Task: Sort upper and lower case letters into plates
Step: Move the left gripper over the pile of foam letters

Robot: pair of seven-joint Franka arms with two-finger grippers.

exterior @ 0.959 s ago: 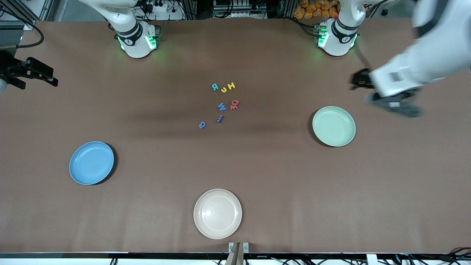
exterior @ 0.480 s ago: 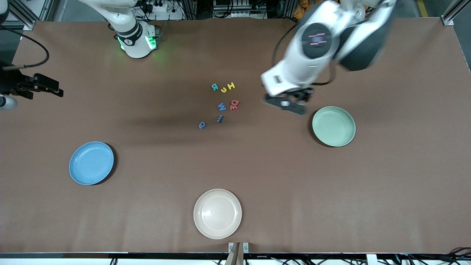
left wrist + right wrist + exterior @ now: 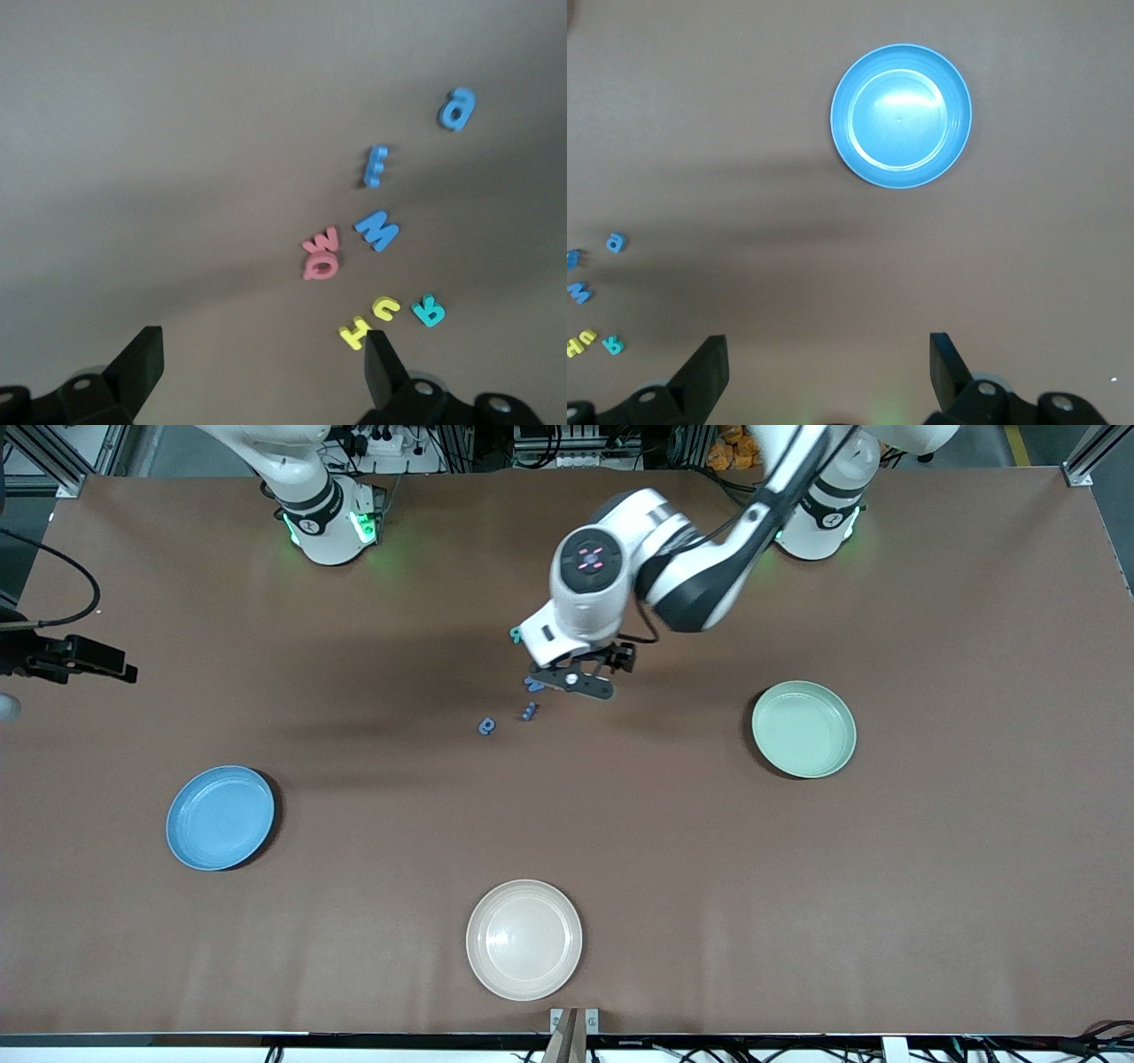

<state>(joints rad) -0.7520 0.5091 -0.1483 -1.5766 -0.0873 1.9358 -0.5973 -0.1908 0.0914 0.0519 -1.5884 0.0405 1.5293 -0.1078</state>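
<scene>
Hovering over the cluster of letters (image 3: 528, 710) mid-bench in the front view, the left gripper (image 3: 576, 679) is carrying nothing, while the mint plate (image 3: 803, 729) and blue plate (image 3: 220, 817) are lying empty toward opposite ends. The right gripper (image 3: 84, 657) is waiting above the bench edge at its own end. In the left wrist view, jaws are standing wide over the yellow H (image 3: 354, 331); the approach is in hand, and descending squarely onto one letter seems next. The right wrist view is showing wide jaws.

The white left arm (image 3: 611, 584) covers most of the small chunky toy letters (image 3: 529, 711) in the front view; only three blue ones and a teal edge show.
</scene>
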